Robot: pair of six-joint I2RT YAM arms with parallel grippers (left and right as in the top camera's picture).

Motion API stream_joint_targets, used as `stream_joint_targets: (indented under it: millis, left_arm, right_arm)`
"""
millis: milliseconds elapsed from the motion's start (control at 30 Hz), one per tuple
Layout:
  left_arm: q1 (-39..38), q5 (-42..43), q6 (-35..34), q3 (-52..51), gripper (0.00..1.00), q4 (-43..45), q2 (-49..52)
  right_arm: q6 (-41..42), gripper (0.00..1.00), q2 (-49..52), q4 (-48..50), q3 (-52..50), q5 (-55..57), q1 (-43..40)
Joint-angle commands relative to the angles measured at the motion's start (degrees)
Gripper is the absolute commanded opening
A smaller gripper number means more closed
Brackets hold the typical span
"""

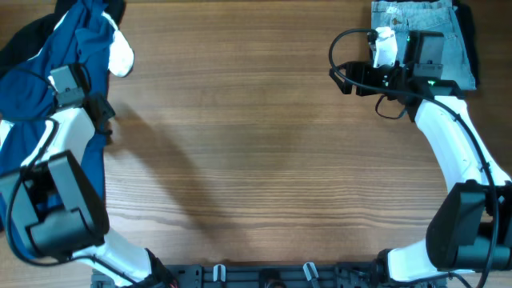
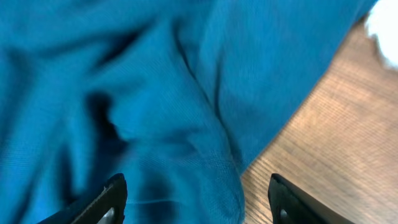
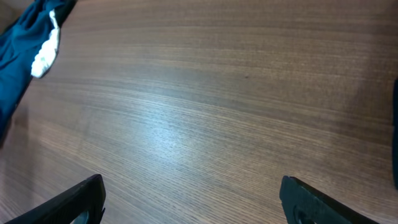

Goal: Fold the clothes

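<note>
A crumpled dark-blue shirt [image 1: 80,36] lies at the far left corner and fills the left wrist view [image 2: 155,93]. A white piece of cloth [image 1: 122,54] sticks out at its right edge; no stripes show on it. A black piece [image 1: 20,40] lies beside the shirt at the corner. Folded light-blue jeans [image 1: 420,24] lie at the far right. My left gripper [image 1: 102,114] is open, its fingers [image 2: 199,199] straddling the shirt's edge, empty. My right gripper [image 1: 350,78] is open and empty over bare wood [image 3: 193,199], in front of the jeans, facing left.
The wooden table [image 1: 256,160] stretches between the two arms. The right wrist view shows the shirt [image 3: 15,43] and the white cloth [image 3: 45,53] far off at its upper left. A black cable [image 1: 340,48] loops by the right wrist.
</note>
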Motion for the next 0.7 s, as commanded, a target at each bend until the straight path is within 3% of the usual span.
stream_joint_targets:
  millis: [0,67,167,333,467,667]
  left_arm:
    - [-0.17,1.16,1.22,0.39,0.63,0.31,3.32]
    - [-0.17,1.14,1.14,0.39,0.36,0.31,3.61]
    - [-0.39,1.11,0.02,0.42,0.06,0.28,3.54]
    - [-4.85,1.18,-2.05,2.32,0.04,-3.28,-3.72]
    - [-16.09,2.40,-3.13,11.98,0.04,-10.01,-14.36]
    - [-30.49,8.61,-9.07,17.77,0.04,2.29,-21.81]
  right_arm:
    - [0.52,0.90,0.57,0.87,0.98,-1.11,0.35]
    - [0.55,0.88,0.57,1.31,0.98,-1.11,0.35]
    - [0.76,0.87,0.57,1.53,0.98,-1.14,0.35]
    - [2.69,0.76,0.50,2.54,1.01,-1.14,0.35]
    - [7.78,0.68,0.07,3.54,1.03,-1.62,0.28]
    - [8.00,0.64,-6.80,1.75,1.03,-2.03,-1.11]
